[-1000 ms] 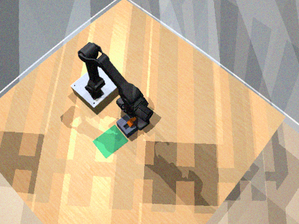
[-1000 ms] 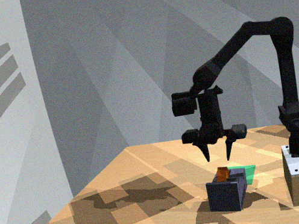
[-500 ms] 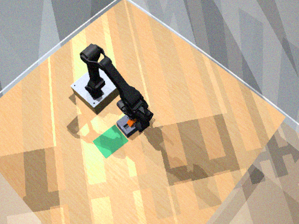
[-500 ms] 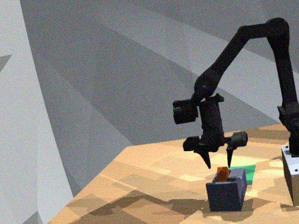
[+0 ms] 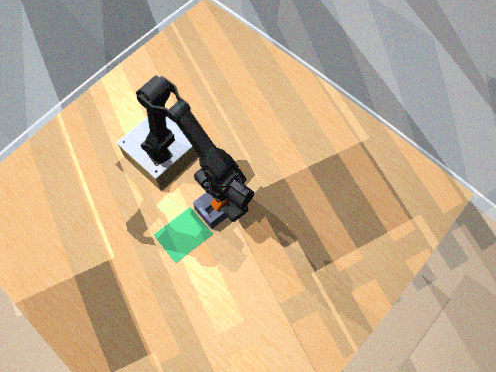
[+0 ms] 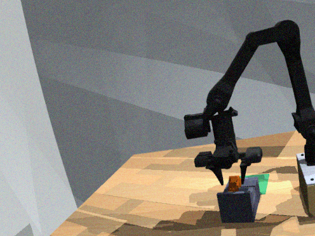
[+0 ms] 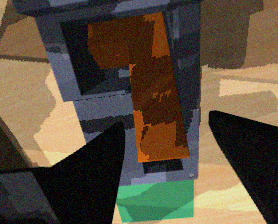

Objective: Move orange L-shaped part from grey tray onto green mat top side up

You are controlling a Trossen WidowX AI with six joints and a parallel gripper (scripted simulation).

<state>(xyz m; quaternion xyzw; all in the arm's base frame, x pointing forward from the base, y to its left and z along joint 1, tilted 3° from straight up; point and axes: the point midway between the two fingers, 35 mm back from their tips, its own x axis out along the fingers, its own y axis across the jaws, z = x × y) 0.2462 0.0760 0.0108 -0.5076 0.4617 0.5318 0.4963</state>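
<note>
The orange L-shaped part (image 5: 218, 204) (image 6: 234, 183) (image 7: 155, 95) is tilted in the grey tray (image 5: 215, 222) (image 6: 236, 207) (image 7: 191, 90). In the wrist view its L-shaped end lies low in the pocket and its straight end, toward the mat, stands raised, with dark pocket showing beyond it. My gripper (image 6: 232, 184) (image 7: 165, 122) is open, pointing down, with one finger on each side of the straight arm and a gap to each. In the top view the fingertips are hidden under the gripper body. The green mat (image 5: 182, 236) (image 6: 264, 183) (image 7: 157, 205) holds nothing that I can see.
The arm's pale base block (image 5: 160, 171) (image 6: 303, 180) stands on the wooden table (image 5: 280, 139) behind the tray and mat. The tray's raised walls stand around the part, close below my fingertips. The mat lies beside the tray's end.
</note>
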